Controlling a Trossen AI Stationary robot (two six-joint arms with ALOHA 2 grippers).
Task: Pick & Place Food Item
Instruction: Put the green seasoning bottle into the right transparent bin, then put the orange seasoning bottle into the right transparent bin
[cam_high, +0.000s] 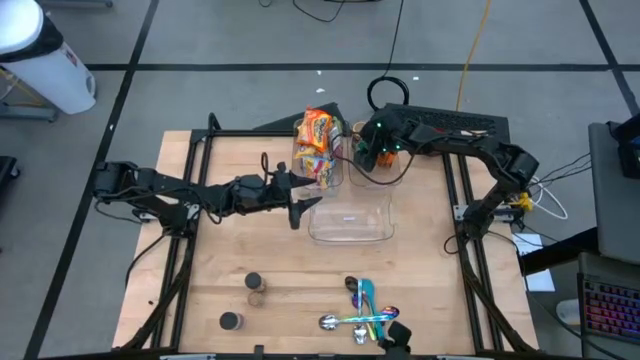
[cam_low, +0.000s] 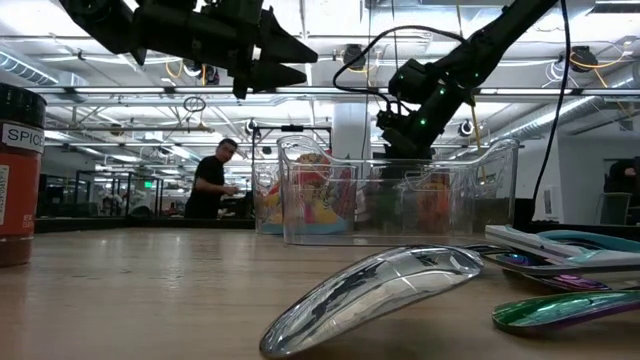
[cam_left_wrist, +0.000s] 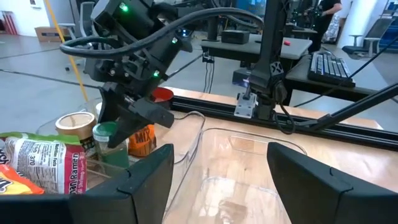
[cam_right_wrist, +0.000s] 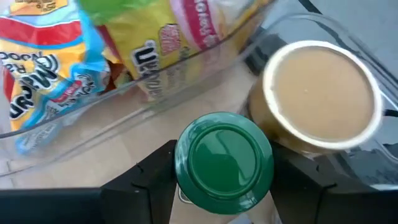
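Note:
My right gripper (cam_high: 368, 152) reaches into a small clear bin (cam_high: 396, 178) at the table's far side and is shut on a green-lidded jar (cam_right_wrist: 224, 163). A tan-lidded can (cam_right_wrist: 320, 93) stands beside the jar in the same bin. Just left of it, another clear bin (cam_high: 322, 150) holds bright noodle packets (cam_right_wrist: 74, 56). My left gripper (cam_high: 303, 207) hovers level and open, with nothing between its fingers, at the left end of an empty clear bin (cam_high: 388, 218) in the table's middle. My right gripper pinches the jar between its two fingers (cam_right_wrist: 155, 171), just under the green lid (cam_left_wrist: 106, 134), whose rim hides the contact itself. The fingers slant down from the table's right side. The jar stands upright; its base is hidden, so I cannot tell whether it rests on the bin's floor.
Two dark-lidded spice jars (cam_high: 255, 285) (cam_high: 230, 321) and a heap of shiny spoons (cam_high: 362, 312) lie near the front edge. A jar with an orange label (cam_left_wrist: 142, 140) stands to the right of the held one. Black frame rails (cam_high: 455, 200) border the table. A person (cam_low: 215, 175) stands in the room beyond.

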